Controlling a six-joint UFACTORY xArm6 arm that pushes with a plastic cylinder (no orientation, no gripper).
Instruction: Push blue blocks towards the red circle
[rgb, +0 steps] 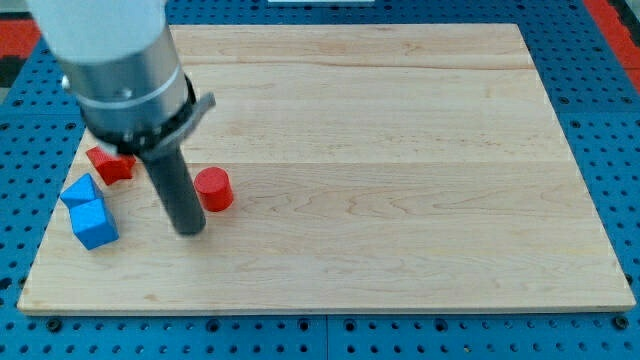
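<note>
The red circle block (214, 188) lies on the wooden board (400, 150) at the view's left. Two blue blocks sit near the board's left edge: a blue block (81, 191) and, touching it just below, a blue cube (95, 224). My tip (189, 229) rests on the board just below and left of the red circle, about a block's width to the right of the blue cube. The rod is dark and upright, and the arm's grey body covers the board's top left corner.
A red block of irregular shape (110, 164) lies above the blue blocks, partly hidden by the arm. The board's left edge (50, 240) is close to the blue blocks. A blue perforated surface (600, 80) surrounds the board.
</note>
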